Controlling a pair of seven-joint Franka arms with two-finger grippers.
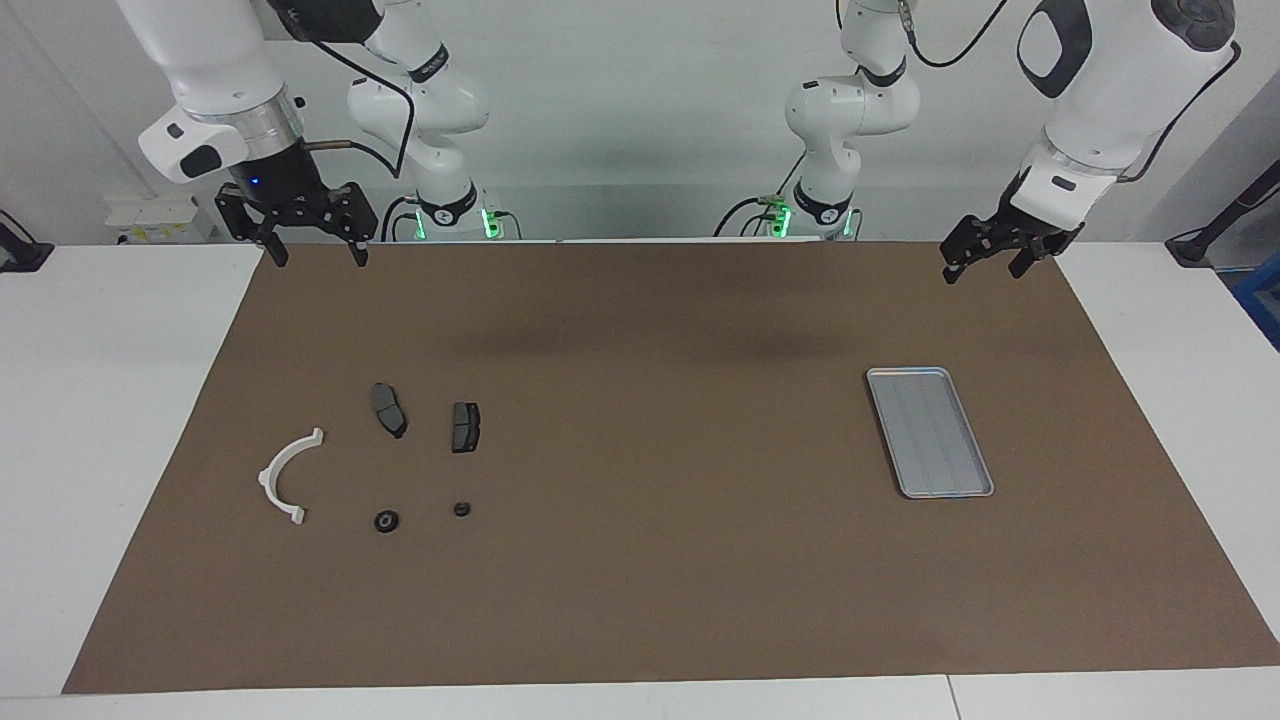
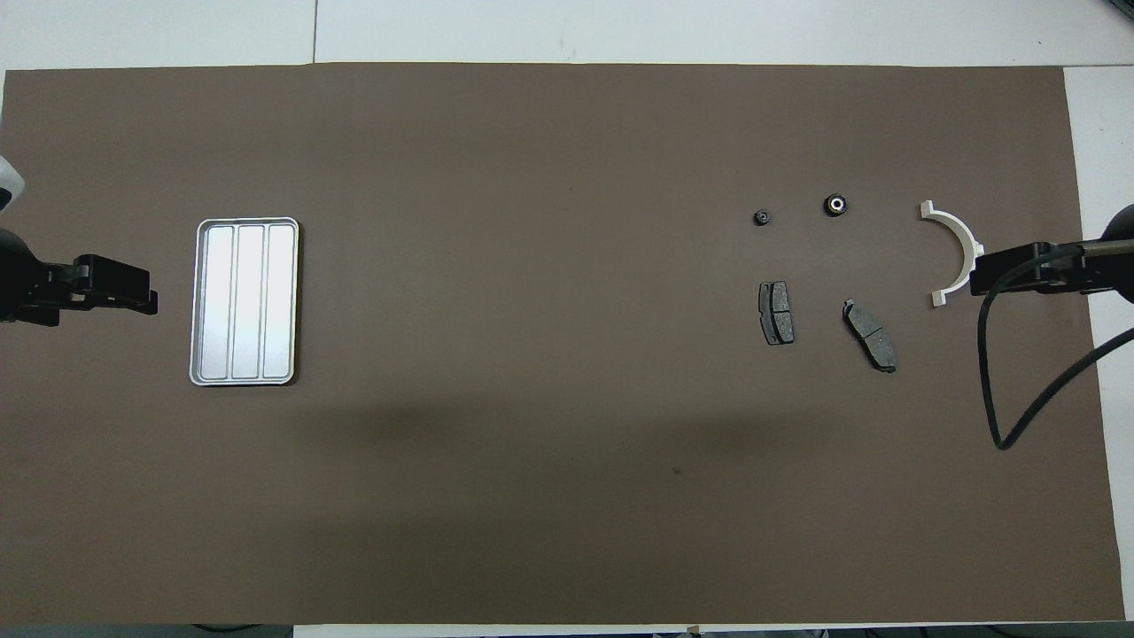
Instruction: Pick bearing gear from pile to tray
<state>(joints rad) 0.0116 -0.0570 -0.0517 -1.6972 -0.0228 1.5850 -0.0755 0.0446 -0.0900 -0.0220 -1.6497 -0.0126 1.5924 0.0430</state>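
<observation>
My right claw [image 1: 312, 253] hangs wide open and empty over the mat's right end. My left claw [image 1: 985, 262] waits, and it is wide open too. The bearing gear [image 1: 386, 521] lies on the surface, beside the white bracket [image 1: 285, 476]. The tray [image 1: 929, 432] sits well apart.

I see a white table [image 1: 90, 420] covered by a brown mat [image 1: 640, 560]. On the mat, toward the left arm's end, lies the tray [image 1: 930, 431]. Toward the right arm's end lie a white half-ring bracket [image 1: 284, 473], two brake pads [image 1: 389, 409], and two small black round pieces [image 1: 386, 521], all apart
</observation>
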